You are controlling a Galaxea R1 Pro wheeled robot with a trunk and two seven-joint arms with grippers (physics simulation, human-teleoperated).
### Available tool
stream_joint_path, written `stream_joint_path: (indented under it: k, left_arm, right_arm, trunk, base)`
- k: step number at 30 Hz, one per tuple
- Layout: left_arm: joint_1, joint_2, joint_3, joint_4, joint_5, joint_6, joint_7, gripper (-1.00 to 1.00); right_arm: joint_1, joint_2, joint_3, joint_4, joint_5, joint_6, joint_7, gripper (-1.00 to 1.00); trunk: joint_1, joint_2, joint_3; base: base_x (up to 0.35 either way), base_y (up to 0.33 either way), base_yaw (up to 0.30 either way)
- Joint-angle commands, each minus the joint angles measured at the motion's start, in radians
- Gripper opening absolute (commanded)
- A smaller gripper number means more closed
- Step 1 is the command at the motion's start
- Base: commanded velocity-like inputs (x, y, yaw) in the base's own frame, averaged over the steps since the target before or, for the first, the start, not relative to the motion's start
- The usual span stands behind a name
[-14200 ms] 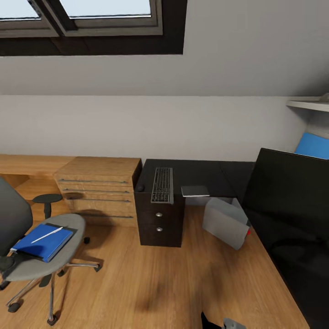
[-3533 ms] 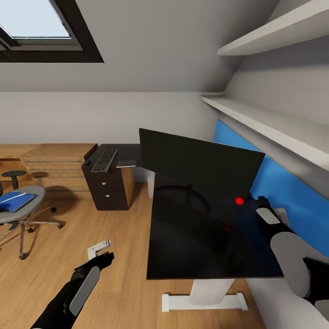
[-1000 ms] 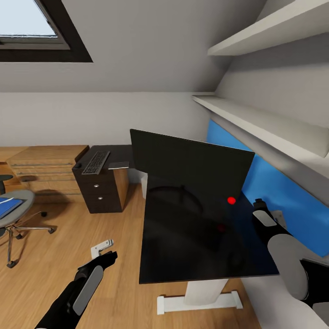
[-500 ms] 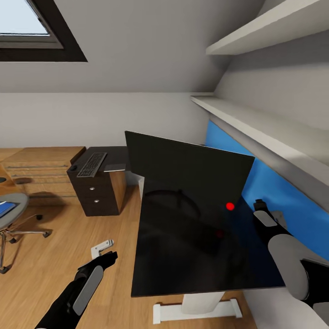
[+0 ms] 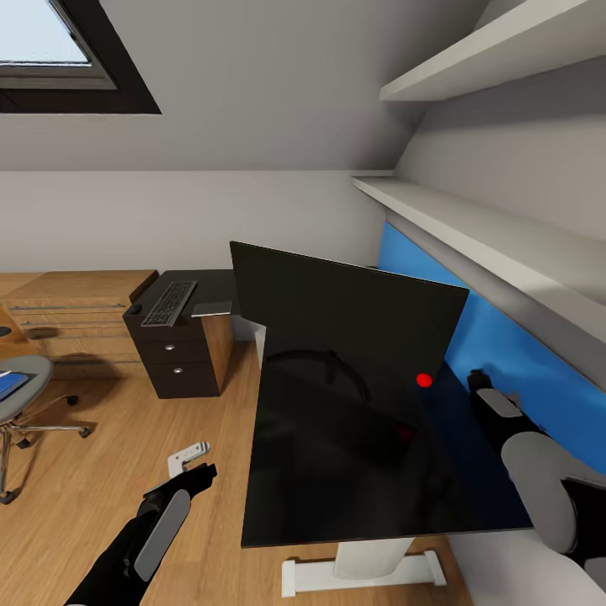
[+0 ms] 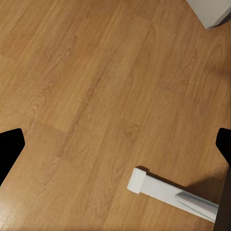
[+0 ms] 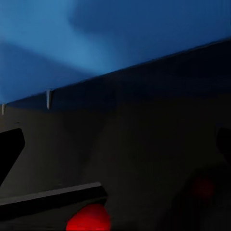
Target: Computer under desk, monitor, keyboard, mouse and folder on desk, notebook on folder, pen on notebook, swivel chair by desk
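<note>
Nearest, the left gripper [image 5: 192, 459] hangs low over the wood floor [image 5: 101, 471], off the front corner of the desk [image 5: 337, 497]; its dark fingers [image 5: 187, 455] stand apart with only floor between them. In the left wrist view the dark fingertips [image 6: 9, 147] sit at the two side edges of the picture, wide apart and holding nothing, over bare floorboards with the desk's white foot [image 6: 168, 191] and a corner of the pale computer [image 6: 211, 10] showing.

On the other side, the right gripper [image 5: 480, 380] reaches over the glossy black desk top, just beside the blue back panel [image 5: 505, 345] and behind the lower corner of the monitor [image 5: 345, 311]. Whether its jaws are parted I cannot tell from the head view; the right wrist view shows a dark fingertip [image 7: 8, 151] at each side edge, the desk top and blue panel [image 7: 96, 33] ahead, the monitor's red light [image 7: 87, 217] close by, and nothing in its grip.

The monitor stands on the desk, angled across it, its red light [image 5: 424, 380] at the lower corner nearest the right gripper.

Farther off, beyond the desk's far end, the keyboard [image 5: 170, 303] lies on a dark drawer unit [image 5: 181, 362], beside low light-wood cabinets [image 5: 76, 316]. Well apart from the desk, the swivel chair [image 5: 21, 396] shows its grey seat with the blue folder [image 5: 10, 385] lying on it.
</note>
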Motion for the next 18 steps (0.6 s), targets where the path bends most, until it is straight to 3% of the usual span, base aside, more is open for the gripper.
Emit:
stream_joint_path:
  k: [1, 7, 11, 18]
  left_arm:
    - [-0.001, 0.001, -0.004, -0.001, 0.009, 0.001, 0.009, 1.0]
    - [-0.001, 0.001, -0.004, -0.001, 0.009, 0.002, 0.009, 1.0]
    - [-0.001, 0.001, -0.004, -0.001, 0.009, 0.002, 0.009, 1.0]
    - [-0.001, 0.001, -0.003, -0.001, 0.009, 0.001, 0.009, 1.0]
  right_arm:
    - [0.0, -0.01, 0.002, -0.001, -0.039, 0.042, -0.001, 1.0]
    - [0.0, -0.038, 0.002, 0.0, -0.13, 0.178, 0.018, 1.0]
    - [0.0, -0.057, 0.002, 0.0, -0.218, 0.269, 0.03, 1.0]
    - [0.0, -0.067, 0.002, -0.001, -0.259, 0.297, 0.044, 1.0]
  trunk:
    - [0.0, -0.001, -0.002]
    - [0.0, -0.001, -0.002]
    - [0.0, -0.001, -0.002]
    - [0.0, -0.001, -0.002]
  base:
    - [0.0, 0.0, 0.0]
    - [0.0, 0.0, 0.0]
    - [0.0, 0.0, 0.0]
    - [0.0, 0.0, 0.0]
